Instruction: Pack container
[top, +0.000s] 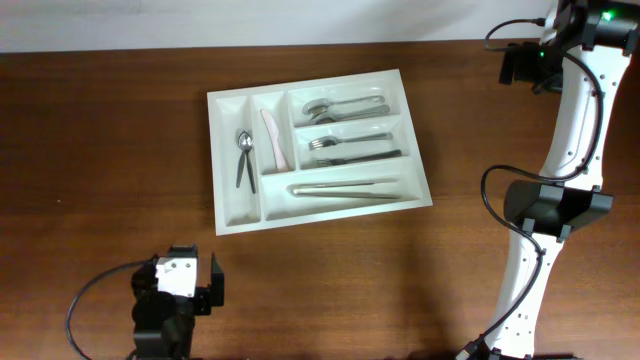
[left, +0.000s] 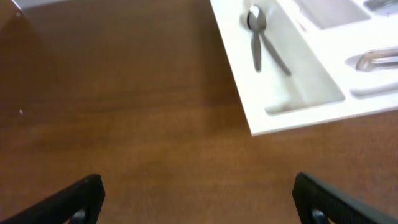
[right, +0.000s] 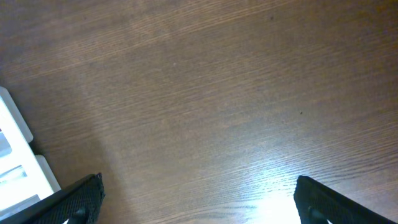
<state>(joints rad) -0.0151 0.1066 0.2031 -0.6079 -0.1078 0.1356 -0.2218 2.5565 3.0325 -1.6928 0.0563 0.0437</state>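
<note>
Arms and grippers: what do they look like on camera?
Right arm: white links, black joints, looping black cables, a green light. Left arm: black with a white block and a black cable. Both wrist views show black fingers.

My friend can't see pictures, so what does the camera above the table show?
A white cutlery tray lies in the middle of a dark wooden table, with spoons, forks and a pale knife sorted into its compartments. The left arm is at the bottom of the picture and the right arm at the right side, both away from the tray.
</note>
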